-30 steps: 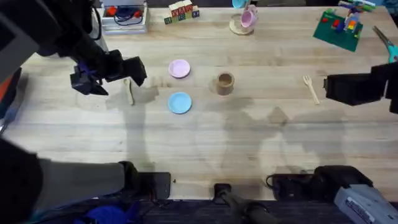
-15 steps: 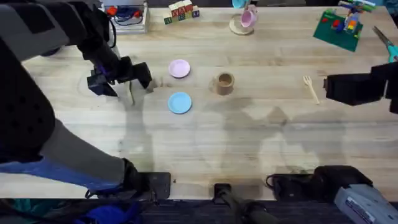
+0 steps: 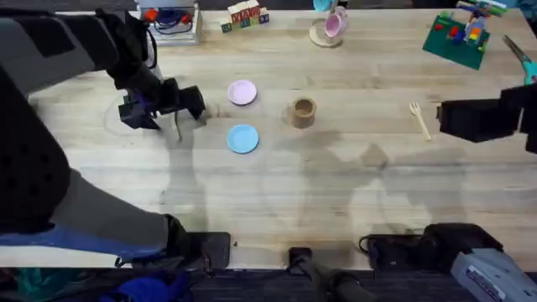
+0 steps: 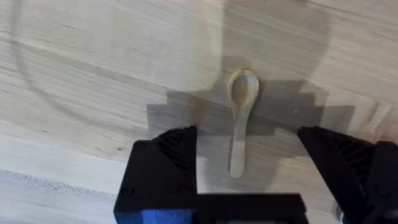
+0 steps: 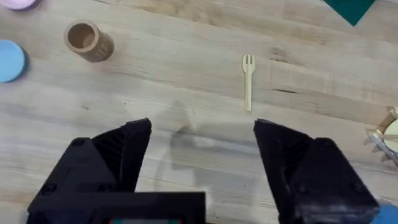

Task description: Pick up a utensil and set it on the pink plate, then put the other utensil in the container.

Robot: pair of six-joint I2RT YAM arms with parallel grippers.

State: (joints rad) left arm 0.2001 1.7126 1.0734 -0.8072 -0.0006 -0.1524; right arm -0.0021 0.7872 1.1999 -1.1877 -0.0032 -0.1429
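Observation:
The small wooden spoon (image 4: 239, 118) lies flat on the table, its bowl pointing away from my left gripper (image 4: 249, 155). That gripper is open, one black finger (image 4: 168, 162) on each side of the handle, low over the wood. From overhead the left gripper (image 3: 180, 107) covers most of the spoon (image 3: 177, 127). To its right lie the pink plate (image 3: 242, 92) and the brown container (image 3: 303, 111). The fork (image 3: 419, 119) lies just left of my right gripper (image 3: 445, 119). The right gripper (image 5: 202, 149) is open, with the fork (image 5: 248, 90) ahead of it and nothing held.
A light-blue plate (image 3: 242, 138) sits just in front of the pink one. Along the far edge are a pink mug on a coaster (image 3: 330, 27), letter blocks (image 3: 245, 15), a green brick base (image 3: 457, 35) and scissors (image 3: 520, 54).
My left arm has swung in and brought its gripper right and down over the spoon. The right arm and every object have stayed put.

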